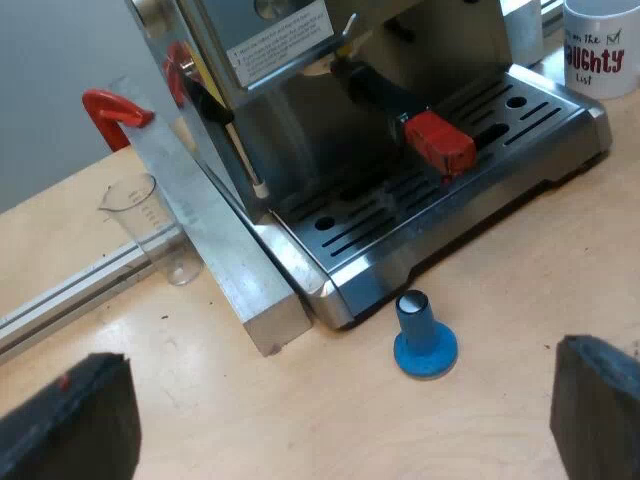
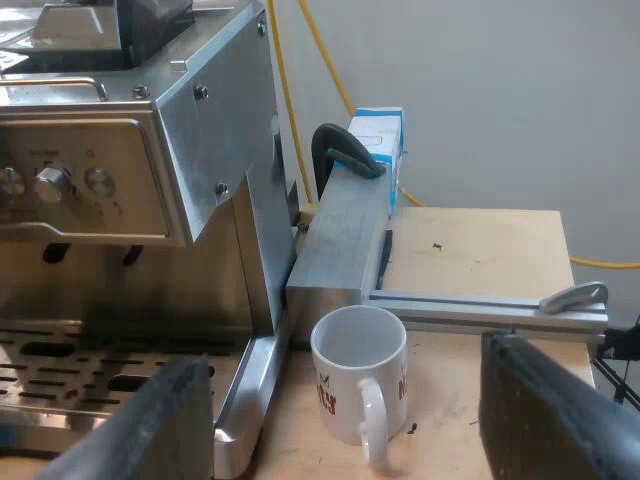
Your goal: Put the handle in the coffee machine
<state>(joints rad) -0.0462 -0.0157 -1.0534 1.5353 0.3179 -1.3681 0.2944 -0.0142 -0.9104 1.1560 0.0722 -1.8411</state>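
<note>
Left gripper [image 1: 340,400]: released, fingers [image 1: 70,425] set wide apart, nothing held, above the bench [image 1: 300,420].
Red clamp [image 1: 115,108]: at the far end of a metal bar [image 1: 225,250].
Measuring glass [image 1: 145,220]: clear, upright on the bench, just beside the bar.
Holder [image 1: 437,142]: in the front of the espresso machine [image 1: 300,110], dark handle reaching out above the drip tray [image 1: 480,190], red end outermost.
Tamper [image 1: 424,335]: blue, upright on the bench, near the tray's edge.
Mug [image 1: 600,45]: white with lettering, close by the tray's corner.
Right gripper [image 2: 345,365]: released, fingers [image 2: 165,425] wide apart, nothing held; white Mug [image 2: 358,360] beyond them, untouched, close to the machine's base.
Carton [image 2: 378,135]: blue and white, behind a black clamp [image 2: 345,150] on the bar.
</note>
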